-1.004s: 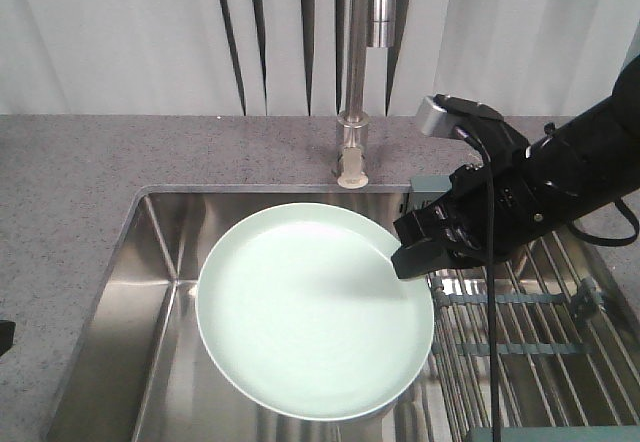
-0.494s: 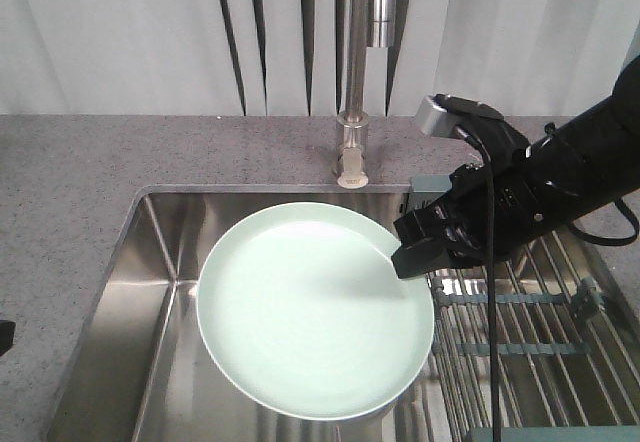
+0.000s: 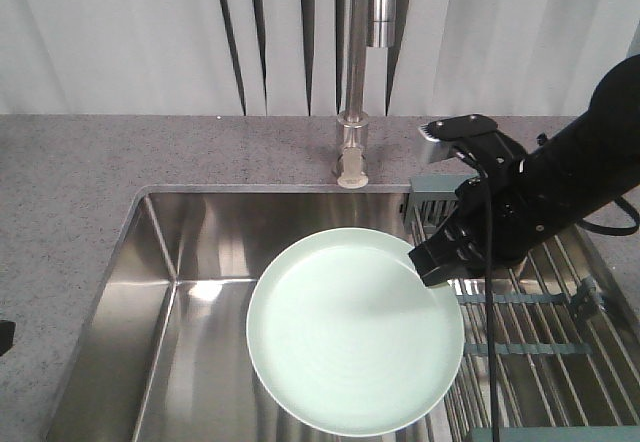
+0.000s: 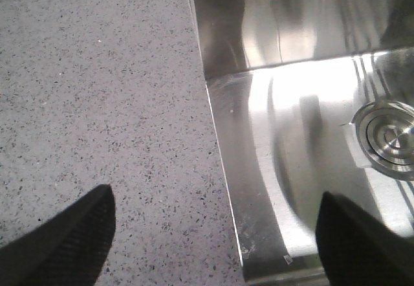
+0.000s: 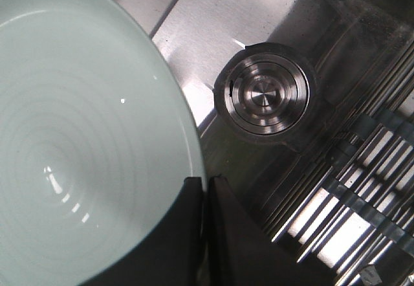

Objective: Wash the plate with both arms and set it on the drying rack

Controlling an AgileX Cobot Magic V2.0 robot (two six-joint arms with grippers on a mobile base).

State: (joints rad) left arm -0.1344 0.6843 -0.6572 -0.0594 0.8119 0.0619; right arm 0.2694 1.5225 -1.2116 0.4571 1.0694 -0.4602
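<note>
Grey speckled countertop (image 3: pixel 80 192) with a steel sink (image 3: pixel 165 262) set in, white curtain (image 3: pixel 120 32) behind. No water stream visible from the tap (image 3: pixel 355 72).

Status: the plate (image 3: pixel 355 332) was held in the air over the basin, face up and roughly flat. Its right edge overlapped the first rods of the drying rack (image 3: pixel 540 342) in the front view. It wasn't resting on the rack yet.

Grip: the right gripper (image 3: pixel 432 262) was clamped on the plate's far-right rim. The wrist view showed the rim between the two pressed-together fingers (image 5: pixel 187 234), with the drain (image 5: pixel 262 98) below and just beyond.

Meanwhile the left gripper (image 4: pixel 213 241) was spread wide and held nothing, hanging over the left lip of the sink, well apart from the plate.

My read: washing looked done or skipped, and I couldn't tell whether the plate was wet. Left to do: carry it right, set it on the rack, release.
</note>
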